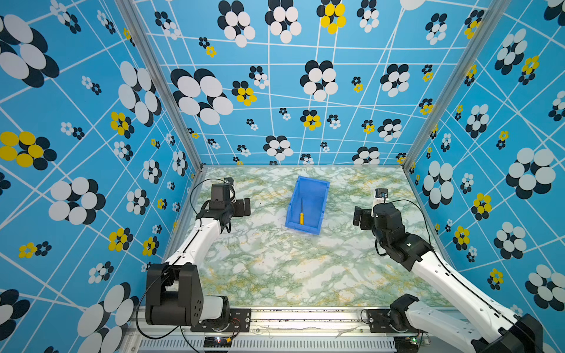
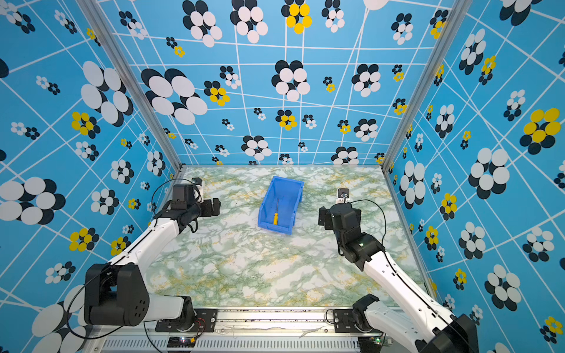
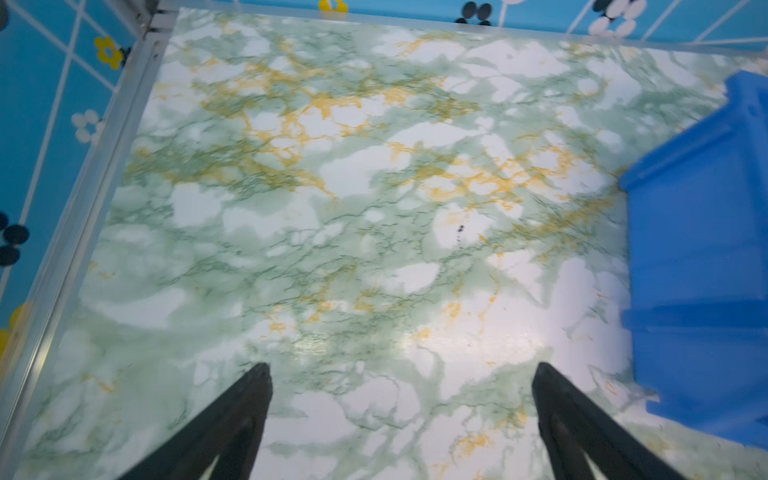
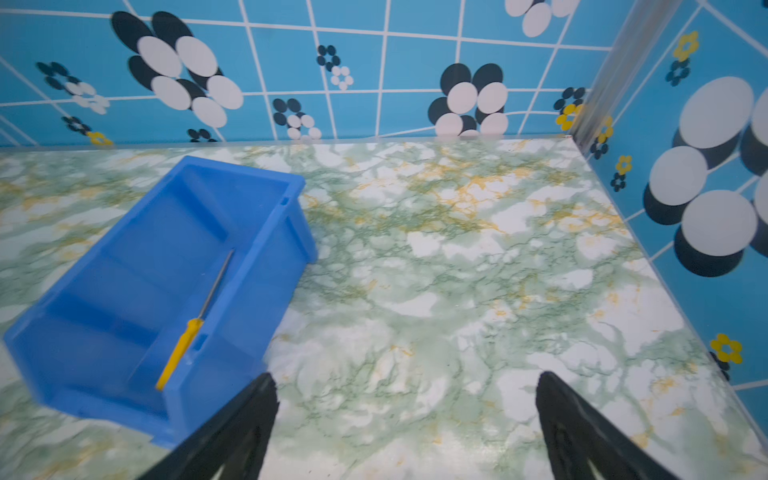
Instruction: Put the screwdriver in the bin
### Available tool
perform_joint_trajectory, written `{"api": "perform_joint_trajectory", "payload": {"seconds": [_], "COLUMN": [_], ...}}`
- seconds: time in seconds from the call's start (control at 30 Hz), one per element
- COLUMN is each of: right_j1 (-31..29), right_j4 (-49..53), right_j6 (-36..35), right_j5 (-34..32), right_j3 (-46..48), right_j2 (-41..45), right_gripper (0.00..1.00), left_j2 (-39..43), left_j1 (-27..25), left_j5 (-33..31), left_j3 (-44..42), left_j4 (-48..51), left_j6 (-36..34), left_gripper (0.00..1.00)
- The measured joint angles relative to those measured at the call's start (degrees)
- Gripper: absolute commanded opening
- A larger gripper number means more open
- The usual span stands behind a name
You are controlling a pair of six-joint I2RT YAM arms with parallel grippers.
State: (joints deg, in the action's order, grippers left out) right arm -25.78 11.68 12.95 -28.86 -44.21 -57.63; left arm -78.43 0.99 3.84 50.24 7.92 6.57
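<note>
A bright blue bin (image 1: 321, 200) stands toward the back middle of a green and white marbled table (image 1: 275, 269), enclosed by blue walls (image 1: 91, 122) printed with black, white and yellow flowers. The screwdriver (image 1: 301, 214) lies flat on the floor inside the bin, its yellow handle toward the bin's lower front lip and its thin grey shaft pointing toward the back of the bin. The left gripper (image 3: 401, 370) hovers over bare table to the left of the bin, its two black fingers (image 3: 232, 415) spread wide and holding nothing. The right gripper (image 4: 405, 380) hovers to the right of the bin, apart from it, likewise released and empty, with only the marbled surface showing between its spread tips.
</note>
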Motion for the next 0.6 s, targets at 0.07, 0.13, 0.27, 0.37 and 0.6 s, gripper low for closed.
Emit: {"api": "perform_joint_trajectory", "payload": {"seconds": [0.07, 0.13, 0.27, 0.37, 0.6], "right_j1": [2.93, 6.14, 11.47, 14.27, 16.15], "right_j4": [-2.19, -5.14, -12.22, -17.18, -33.14], "right_j6": [-0.79, -1.44, -1.6, -1.73, -6.21], "right_j5": [-0.07, 0.02, -0.07, -0.35, -2.21], "right_j3": [1.07, 3.26, 9.68, 14.6, 24.61], "right_j2": [-0.87, -1.03, -0.94, -0.81, -0.42], "right_gripper": [0.99, 0.99, 0.99, 0.99, 0.99], "left_j2": [1.16, 2.29, 3.61, 3.43, 0.09], "left_j1": [1.95, 2.75, 2.73, 2.75, 2.73], "left_j5": [0.04, 0.09, 0.28, 0.09, -0.42], "left_j3": [-4.17, -8.13, -15.96, -20.37, -29.73], "left_j4": [-4.79, -9.42, -19.43, -26.51, -46.31], "left_j6": [1.16, 1.4, 0.87, 0.09, -0.81], "left_gripper": [0.99, 0.99, 0.99, 0.99, 0.99]}}
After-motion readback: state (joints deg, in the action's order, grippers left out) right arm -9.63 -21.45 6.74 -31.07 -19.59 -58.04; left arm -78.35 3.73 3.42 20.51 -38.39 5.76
